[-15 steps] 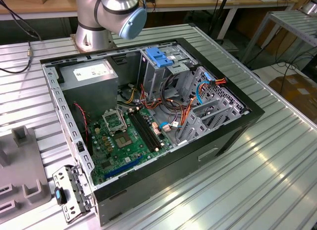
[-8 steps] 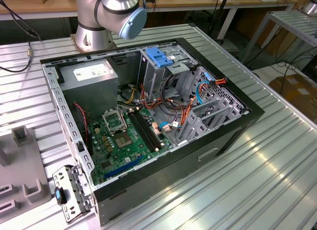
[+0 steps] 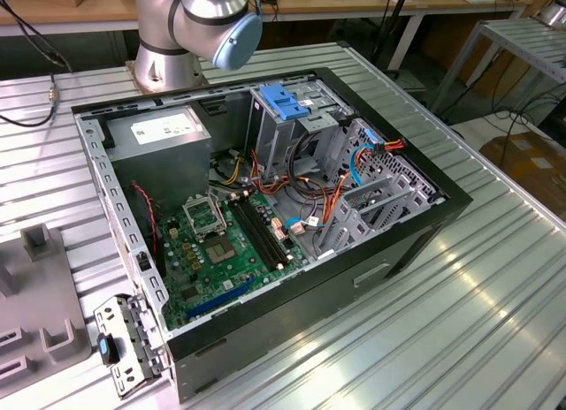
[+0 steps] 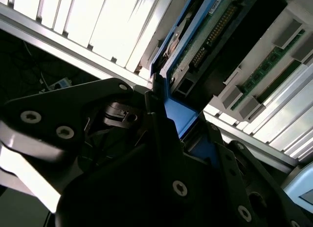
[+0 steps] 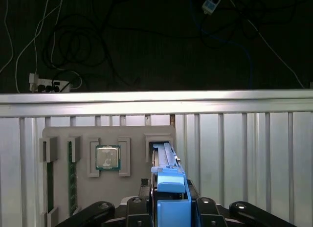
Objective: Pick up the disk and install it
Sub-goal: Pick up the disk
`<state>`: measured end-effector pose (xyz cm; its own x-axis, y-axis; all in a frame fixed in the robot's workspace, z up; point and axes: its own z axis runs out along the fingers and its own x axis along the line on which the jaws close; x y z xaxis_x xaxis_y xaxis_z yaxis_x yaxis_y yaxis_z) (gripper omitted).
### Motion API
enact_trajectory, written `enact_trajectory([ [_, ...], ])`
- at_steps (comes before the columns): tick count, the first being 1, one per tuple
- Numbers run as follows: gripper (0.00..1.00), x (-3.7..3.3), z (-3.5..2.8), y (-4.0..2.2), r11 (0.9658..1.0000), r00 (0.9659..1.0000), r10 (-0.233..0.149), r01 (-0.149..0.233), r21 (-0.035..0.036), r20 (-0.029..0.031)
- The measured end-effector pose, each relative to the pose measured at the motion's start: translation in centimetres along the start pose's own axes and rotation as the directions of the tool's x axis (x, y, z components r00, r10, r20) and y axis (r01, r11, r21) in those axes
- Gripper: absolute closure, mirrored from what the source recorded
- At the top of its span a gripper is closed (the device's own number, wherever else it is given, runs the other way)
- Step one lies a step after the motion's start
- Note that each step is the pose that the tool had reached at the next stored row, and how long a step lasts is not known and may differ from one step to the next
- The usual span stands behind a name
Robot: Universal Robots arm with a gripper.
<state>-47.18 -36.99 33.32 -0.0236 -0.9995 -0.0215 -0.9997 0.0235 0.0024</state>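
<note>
Slatted table [image 3: 495, 322]: exterior view, computer case [image 3: 416, 242]; first wrist view, disk [image 5: 164, 156].

**Table** [image 3: 495, 322]: ribbed bare metal, glossy, throwing back light. **Computer case** [image 3: 265, 339], mid-table: matt black outer shell, dull grey sheet metal inside; motherboard [image 3: 208, 251] a green circuit board. **Power-supply box** [image 3: 168, 161]: grey metal with a white paper sticker [image 3: 164, 127]. **Drive cage** [image 3: 272, 134]: bare metal, blue plastic top. **Fixture tray** [image 5: 132, 132], by the table's edge: matt grey, smooth. **Disk** [image 5: 166, 156]: metal edge, in a smooth blue plastic carrier [image 5: 172, 185]. **Gripper** [image 5: 172, 205]: matt black. **Robot arm** [image 3: 199, 17]: silver metal, pale blue plastic cap.
</note>
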Motion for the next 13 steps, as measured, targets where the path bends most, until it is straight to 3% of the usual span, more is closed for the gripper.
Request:
enact_trajectory([
  [13,0.63,-0.01,-0.52,0.00,1.0000,1.0000,0.000,0.000,-0.0003,-0.0002],
])
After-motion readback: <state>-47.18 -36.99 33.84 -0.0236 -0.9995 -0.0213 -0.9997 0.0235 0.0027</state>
